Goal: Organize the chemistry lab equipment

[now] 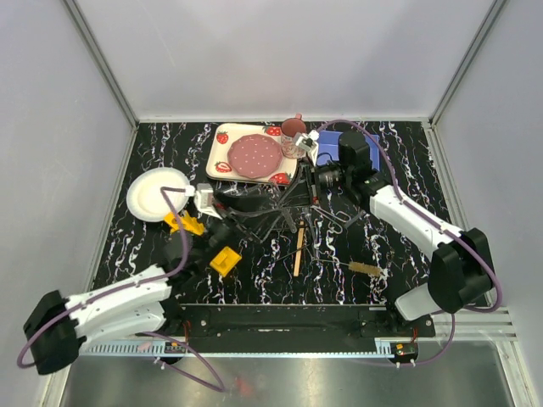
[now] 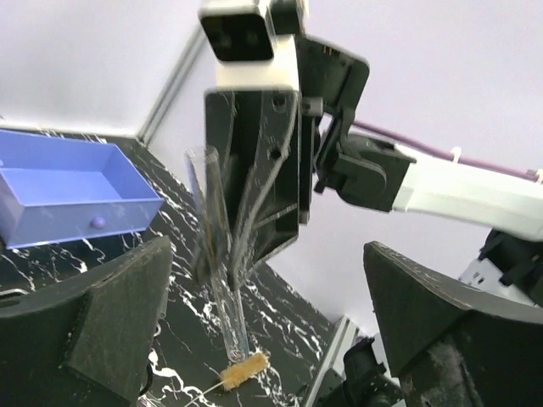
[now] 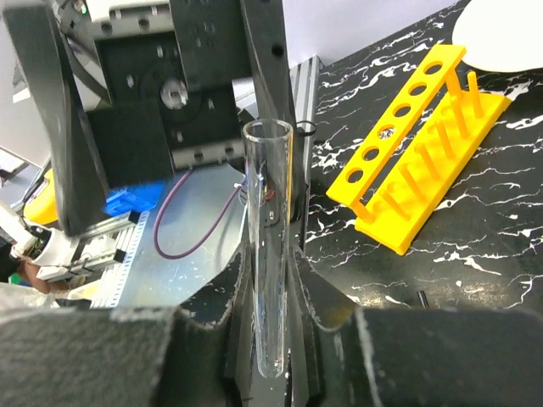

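Black marbled table (image 1: 170, 144) below, yellow plastic rack (image 3: 424, 144) standing toward its left side, beside the left arm. Above mid-table, left gripper (image 2: 265, 288) spread wide, facing the right gripper (image 3: 271, 339), pinched on an upright clear glass tube (image 3: 270, 212). Flat on the table near the right arm, tan-bristled tube brush (image 2: 244, 370).

A black table (image 1: 153, 153) veined with white marbling fills the scene, enclosed by pale grey walls. Near its far edge lies a cream, strawberry-print tray (image 1: 219, 166) carrying a round pink plate (image 1: 254, 155), with a small cup (image 1: 293, 136) at its far right corner. A round white plate (image 1: 146, 191) lies apart on the left. Right of the tray sits an open blue box (image 2: 85, 225).
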